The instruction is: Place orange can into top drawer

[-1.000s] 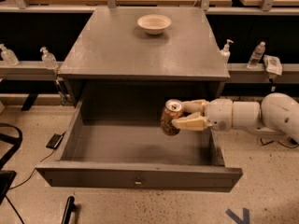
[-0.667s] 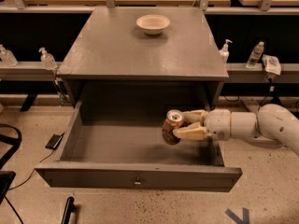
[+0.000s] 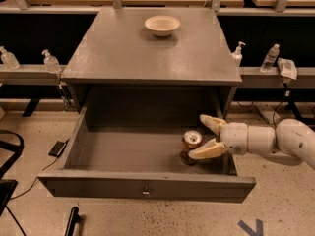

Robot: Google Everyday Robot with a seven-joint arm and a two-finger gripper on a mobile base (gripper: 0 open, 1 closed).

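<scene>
The top drawer (image 3: pixel 147 186) is pulled wide open below the grey cabinet top. The orange can (image 3: pixel 191 145) stands upright on the drawer floor near its right front corner, silver top showing. My gripper (image 3: pixel 204 136) comes in from the right over the drawer's side wall. Its cream fingers (image 3: pixel 209 150) are spread apart, one behind the can and one in front of it. The fingers look apart from the can's sides.
A cream bowl (image 3: pixel 162 24) sits at the back of the cabinet top (image 3: pixel 147 53). Sanitiser bottles (image 3: pixel 50 61) stand on the left shelf, and more bottles (image 3: pixel 270 58) on the right shelf. A cable and a black block (image 3: pixel 57 147) lie on the floor to the left.
The can came down from mid-air to the drawer floor. My fingers, shut on it before, have opened and let it go.
</scene>
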